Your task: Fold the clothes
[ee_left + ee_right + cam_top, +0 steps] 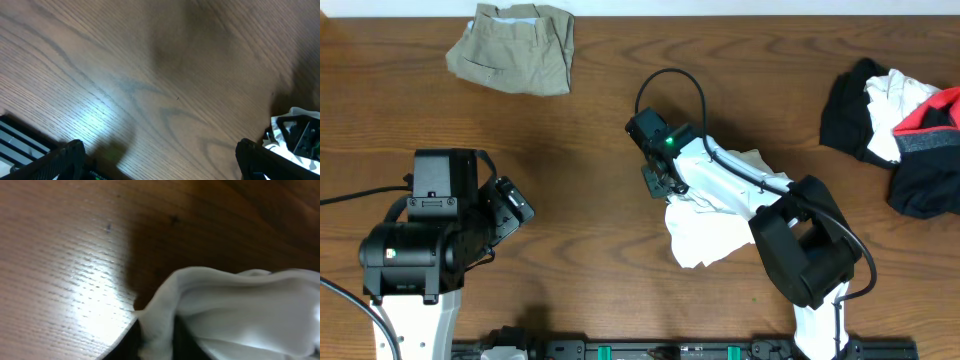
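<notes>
– What do you look like from above?

– Two arms, built alike. My left arm (420,250) is stacked from boxy black motor housings on a white tube-shaped base link (415,315), with a thin black cable (360,195) trailing off its side.

– And the other one?

– My right arm (805,250) has the same chunky black elbow shell and smooth white links (710,182). A black cable loop (670,80) arcs above it, and a small green lamp (667,141) glows on the black wrist block.

– Your hands?

– Matte black too. My left gripper (160,150) ends in two blunt black fingers (67,159); my right gripper (658,185) is a small black clamp.
</notes>
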You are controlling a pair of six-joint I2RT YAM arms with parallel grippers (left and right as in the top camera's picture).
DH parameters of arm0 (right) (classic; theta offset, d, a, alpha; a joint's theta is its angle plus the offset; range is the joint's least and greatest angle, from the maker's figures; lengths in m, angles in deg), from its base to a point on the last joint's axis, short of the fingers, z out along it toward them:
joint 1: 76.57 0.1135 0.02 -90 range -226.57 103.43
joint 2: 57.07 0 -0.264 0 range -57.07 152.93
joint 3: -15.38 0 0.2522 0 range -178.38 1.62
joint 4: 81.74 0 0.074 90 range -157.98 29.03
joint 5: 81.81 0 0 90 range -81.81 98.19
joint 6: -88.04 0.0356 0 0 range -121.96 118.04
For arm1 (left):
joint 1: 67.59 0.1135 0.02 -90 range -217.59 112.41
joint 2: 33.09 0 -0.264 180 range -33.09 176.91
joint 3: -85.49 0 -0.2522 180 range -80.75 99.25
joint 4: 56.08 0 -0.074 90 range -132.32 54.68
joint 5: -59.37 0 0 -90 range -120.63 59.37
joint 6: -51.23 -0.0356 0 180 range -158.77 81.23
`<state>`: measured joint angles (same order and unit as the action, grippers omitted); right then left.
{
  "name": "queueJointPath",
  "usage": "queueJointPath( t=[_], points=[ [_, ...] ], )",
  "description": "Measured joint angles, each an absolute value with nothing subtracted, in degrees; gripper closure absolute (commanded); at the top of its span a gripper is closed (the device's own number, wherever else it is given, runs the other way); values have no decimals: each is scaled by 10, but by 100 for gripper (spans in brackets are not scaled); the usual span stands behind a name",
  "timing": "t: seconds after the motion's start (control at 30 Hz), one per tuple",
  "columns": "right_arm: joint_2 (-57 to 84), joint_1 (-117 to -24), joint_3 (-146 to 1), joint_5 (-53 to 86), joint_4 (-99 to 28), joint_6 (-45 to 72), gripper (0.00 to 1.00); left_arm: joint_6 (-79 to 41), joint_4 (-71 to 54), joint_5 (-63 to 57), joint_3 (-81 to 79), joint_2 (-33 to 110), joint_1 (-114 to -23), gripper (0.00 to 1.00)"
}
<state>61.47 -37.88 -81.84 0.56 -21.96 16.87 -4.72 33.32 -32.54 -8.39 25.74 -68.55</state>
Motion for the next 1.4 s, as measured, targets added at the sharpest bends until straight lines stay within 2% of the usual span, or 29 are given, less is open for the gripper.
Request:
queueJointPath(
  t=[0.17, 0.6, 1.2, 1.4],
  points=[
    [615, -379, -828, 2, -192, 172, 99, -47, 333, -325, -84, 257, -685, 2],
    [581, -379, -1011, -3, 47, 217, 99, -47, 331, -325, -84, 258, -685, 2],
    [552, -349, -1018, -4, 282, 316, 98, -47, 331, -325, -84, 260, -685, 2],
    [552, -309, -988, 1, 290, 344, 99, -48, 331, -325, -84, 260, -685, 2]
  ],
)
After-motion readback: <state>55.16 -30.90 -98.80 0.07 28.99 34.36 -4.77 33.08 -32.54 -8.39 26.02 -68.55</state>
